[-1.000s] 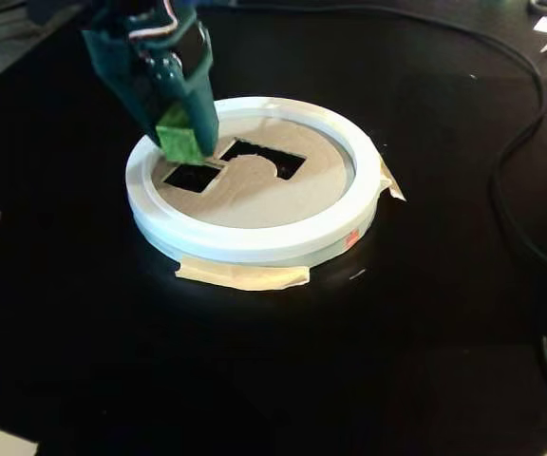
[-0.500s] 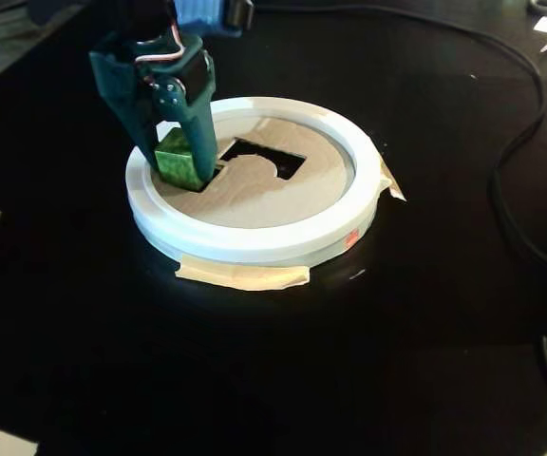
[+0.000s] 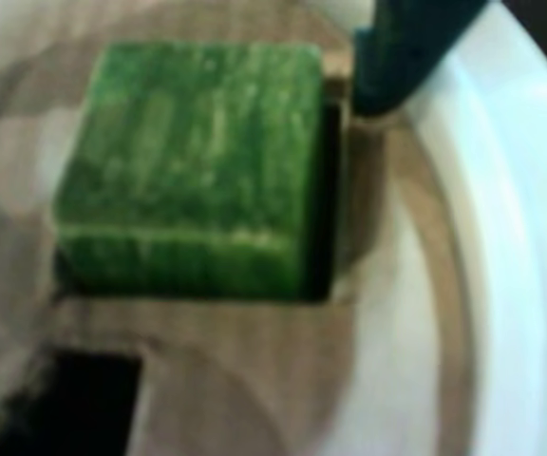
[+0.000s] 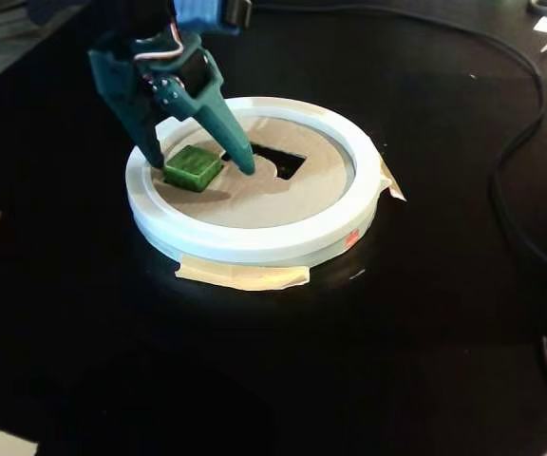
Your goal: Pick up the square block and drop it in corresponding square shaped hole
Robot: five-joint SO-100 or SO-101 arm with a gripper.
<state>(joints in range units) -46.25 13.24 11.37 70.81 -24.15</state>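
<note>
The green square block [image 4: 193, 167] stands on the brown cardboard lid [image 4: 254, 199] inside the white ring [image 4: 254, 242], at the lid's left side. In the wrist view the block [image 3: 193, 161] fills the middle and appears to sit partly down in a square cutout, with a dark gap along its right side. My teal gripper [image 4: 199, 163] straddles the block with its fingers spread. One finger [image 3: 392, 66] stands just right of the block and apart from it. The other finger is out of the wrist view.
A dark cutout [image 4: 278, 161] lies in the lid right of the block; a dark hole also shows at the wrist view's bottom left [image 3: 74, 399]. Tape [image 4: 245, 275] holds the ring to the black table. A black cable [image 4: 516, 142] runs on the right.
</note>
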